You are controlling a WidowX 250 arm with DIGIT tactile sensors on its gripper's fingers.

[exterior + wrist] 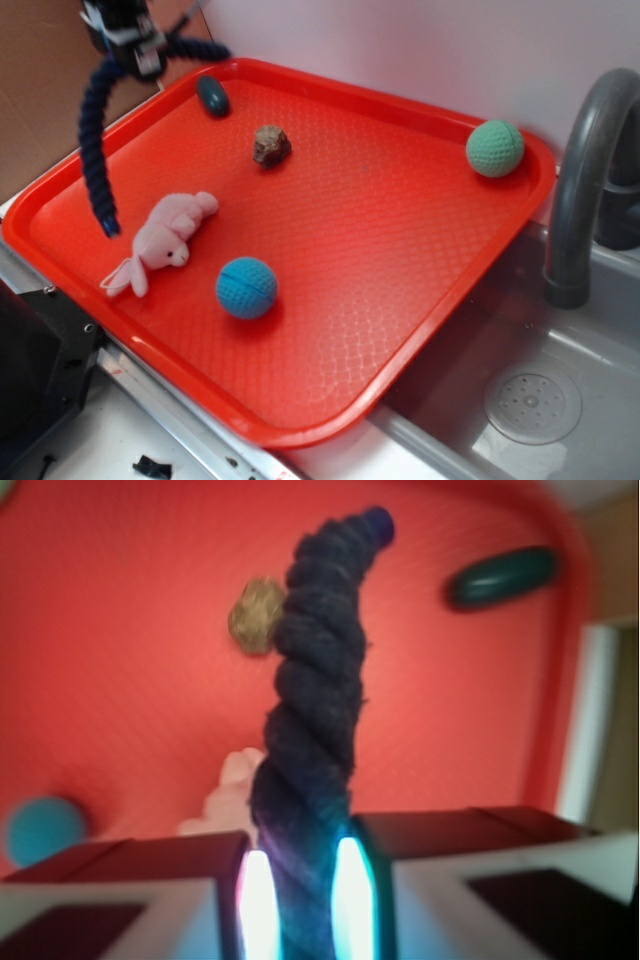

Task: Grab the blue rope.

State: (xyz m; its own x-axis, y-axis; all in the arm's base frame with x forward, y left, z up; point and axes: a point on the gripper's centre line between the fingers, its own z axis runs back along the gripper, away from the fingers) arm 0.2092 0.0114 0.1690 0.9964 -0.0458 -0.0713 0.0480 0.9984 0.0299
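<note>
1. Already we have the blue rope point(95, 150) up in the air, so the grab looks done to us.
2. Up at the top left, our pincer point(135, 45) holds the rope near its middle, above the far left corner of the red tray point(400, 300).
3. One long part of the rope hangs down beside the pink plush toy point(165, 240). We cannot tell if its tip touches the tray or hangs just above it.
4. A short part of the rope sticks out to the side, over the dark teal oval thing point(212, 95).
5. From the wrist view, the rope point(315, 710) runs right between our two pads point(350, 895). The pads press on it from both sides, so the pincer is closed tight around the rope and only as wide as the rope is thick.
6. What is left, we think, is very little: just keep hold so the rope does not slip out.
7. The blue ball point(246, 287), the green ball point(494, 148) and the brown lump point(271, 145) all sit on the tray, away from the rope.
</note>
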